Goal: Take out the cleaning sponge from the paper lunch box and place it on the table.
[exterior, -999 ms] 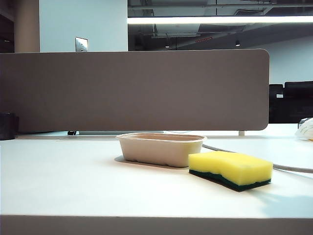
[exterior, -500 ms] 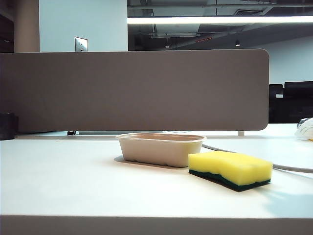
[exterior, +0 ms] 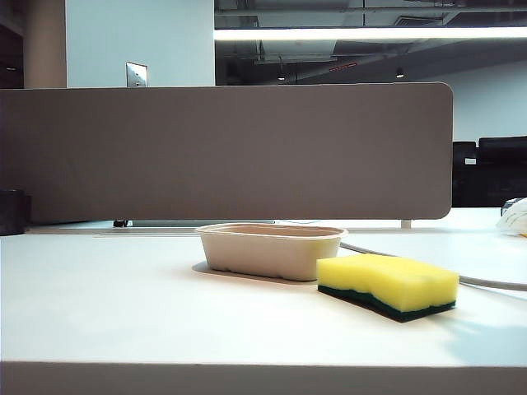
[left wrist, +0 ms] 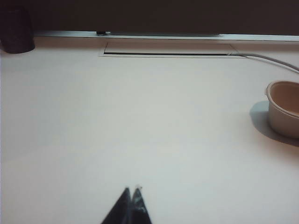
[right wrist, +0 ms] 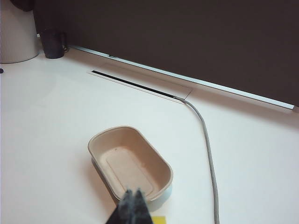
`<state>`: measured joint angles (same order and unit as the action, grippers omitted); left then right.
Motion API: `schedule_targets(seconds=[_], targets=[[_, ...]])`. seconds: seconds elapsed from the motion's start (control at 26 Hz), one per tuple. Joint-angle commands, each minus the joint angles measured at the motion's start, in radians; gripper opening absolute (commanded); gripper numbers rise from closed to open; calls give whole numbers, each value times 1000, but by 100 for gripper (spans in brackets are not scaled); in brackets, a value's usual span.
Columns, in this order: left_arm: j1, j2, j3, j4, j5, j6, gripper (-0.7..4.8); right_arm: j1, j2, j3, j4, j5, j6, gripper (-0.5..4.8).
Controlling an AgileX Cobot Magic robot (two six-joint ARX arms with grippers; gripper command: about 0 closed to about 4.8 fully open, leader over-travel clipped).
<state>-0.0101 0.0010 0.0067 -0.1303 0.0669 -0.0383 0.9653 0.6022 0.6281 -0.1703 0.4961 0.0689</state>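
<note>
At the near edge of the desk [exterior: 123, 313], the sponge [exterior: 388, 285] lies flat on the white surface, yellow foam up and dark green layer down, outside the lunch box [exterior: 272, 250] and just in front of its right end as the exterior view shows it. Whether the two touch cannot be told. The lunch box stands upright behind it, and the right wrist view shows it holding nothing. Neither arm appears in the exterior view. The right end effector [right wrist: 132, 194] is held back short of the lunch box [right wrist: 130, 159], its fingers pressed together and holding nothing, with a corner of the sponge [right wrist: 159, 220] showing beside them. The left end effector [left wrist: 131, 190] is also closed and holds nothing, over bare desk well apart from the lunch box [left wrist: 284, 108]. A grey cable [right wrist: 209, 158] runs past the box toward a slot in the desk. A dark cup [left wrist: 16, 30] stands further back, and behind everything rises the grey-brown divider panel [exterior: 226, 152].
</note>
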Motion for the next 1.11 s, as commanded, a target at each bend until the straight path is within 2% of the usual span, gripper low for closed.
schedule_targets(seconds=[0.04, 0.19, 0.35, 0.46, 0.65, 0.81, 0.88, 1.0, 1.11], targets=[[-1, 2, 1, 11, 1, 1, -5, 0, 0, 4, 14, 0, -2, -4], [-1, 2, 1, 11, 1, 1, -5, 0, 0, 4, 14, 0, -2, -4], [-1, 2, 1, 11, 1, 1, -5, -33, -22, 0, -37, 11, -105, -4], [-1, 2, 1, 11, 0, 1, -5, -151, -62, -36, -57, -53, -101, -4], [-1, 2, 1, 11, 8, 1, -5, -465, -156, -202, 54, -238, -97, -4], [-1, 2, 1, 11, 0, 1, -5, -724, -241, -356, 142, -470, -53, -4], [-1, 2, 1, 11, 5, 1, -5, -823, -280, -416, 156, -537, -38, -4], [-2, 2, 1, 11, 4, 1, -5, -912, -344, -479, 154, -583, -38, -4], [-1, 2, 1, 11, 5, 1, -5, -962, -420, -528, 153, -603, -38, -4]])
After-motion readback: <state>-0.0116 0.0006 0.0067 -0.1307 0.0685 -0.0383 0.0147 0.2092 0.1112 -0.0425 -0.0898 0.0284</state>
